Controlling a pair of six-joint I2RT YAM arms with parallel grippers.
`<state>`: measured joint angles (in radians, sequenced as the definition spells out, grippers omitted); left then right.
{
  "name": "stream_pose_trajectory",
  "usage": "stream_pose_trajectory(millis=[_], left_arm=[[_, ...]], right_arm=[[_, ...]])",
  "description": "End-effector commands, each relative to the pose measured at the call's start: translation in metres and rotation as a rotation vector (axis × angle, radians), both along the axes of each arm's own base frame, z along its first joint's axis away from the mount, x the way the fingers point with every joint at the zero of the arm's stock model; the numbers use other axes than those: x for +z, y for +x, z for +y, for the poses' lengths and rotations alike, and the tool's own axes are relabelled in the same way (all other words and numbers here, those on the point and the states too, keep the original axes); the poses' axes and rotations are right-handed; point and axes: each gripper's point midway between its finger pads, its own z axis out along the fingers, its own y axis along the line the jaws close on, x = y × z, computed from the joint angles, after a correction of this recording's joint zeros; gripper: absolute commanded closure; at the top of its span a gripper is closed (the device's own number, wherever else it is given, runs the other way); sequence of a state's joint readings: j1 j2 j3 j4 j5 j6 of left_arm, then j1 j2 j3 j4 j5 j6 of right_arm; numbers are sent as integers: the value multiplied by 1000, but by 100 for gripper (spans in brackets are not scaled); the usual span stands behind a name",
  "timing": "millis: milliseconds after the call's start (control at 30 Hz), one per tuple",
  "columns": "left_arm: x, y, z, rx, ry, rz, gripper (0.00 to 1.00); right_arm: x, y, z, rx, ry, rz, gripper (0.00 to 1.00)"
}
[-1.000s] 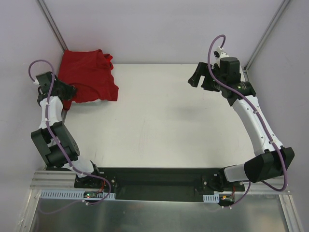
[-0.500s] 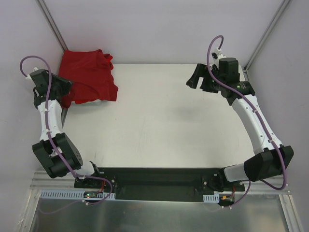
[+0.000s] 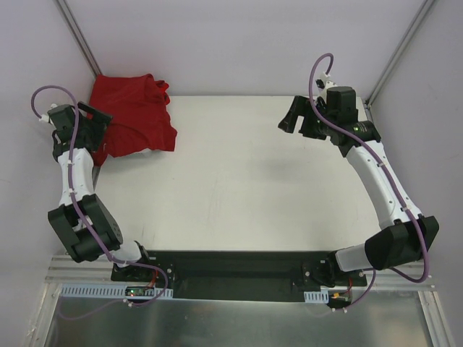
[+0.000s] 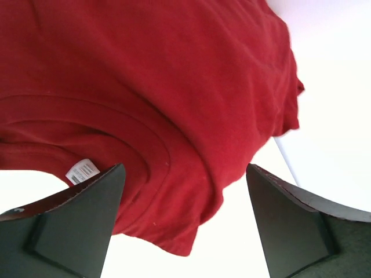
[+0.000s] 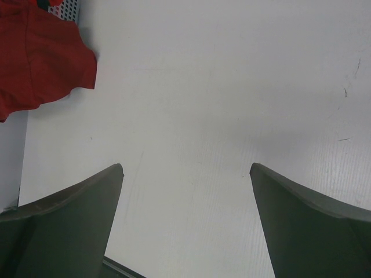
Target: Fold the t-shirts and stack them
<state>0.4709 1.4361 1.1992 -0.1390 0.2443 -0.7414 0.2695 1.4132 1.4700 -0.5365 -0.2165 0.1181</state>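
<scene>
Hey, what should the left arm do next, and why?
Probably move the left gripper in and close it on the deep-red cloth t-shirt pile: its jaws stand open with nothing held, and the pile lies at the white table's far-left corner.

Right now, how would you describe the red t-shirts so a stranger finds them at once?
Start at the white table, far left corner. There, by the open left gripper, lies the pile of deep-red t-shirts. It is the only coloured cloth, with a small white neck label.
</scene>
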Motion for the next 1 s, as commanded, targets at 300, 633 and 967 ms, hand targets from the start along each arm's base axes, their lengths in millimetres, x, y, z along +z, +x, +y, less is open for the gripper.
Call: stream_pose_trajectory(millis=[300, 633, 967], left_arm=[[-6, 49, 27, 50, -13, -29, 26], [7, 54, 24, 50, -7, -107, 61], [14, 49, 18, 29, 36, -159, 92]], right_arm=[[18, 3, 3, 4, 24, -34, 4], [12, 2, 3, -2, 26, -17, 4], [10, -3, -1, -1, 6, -2, 4]])
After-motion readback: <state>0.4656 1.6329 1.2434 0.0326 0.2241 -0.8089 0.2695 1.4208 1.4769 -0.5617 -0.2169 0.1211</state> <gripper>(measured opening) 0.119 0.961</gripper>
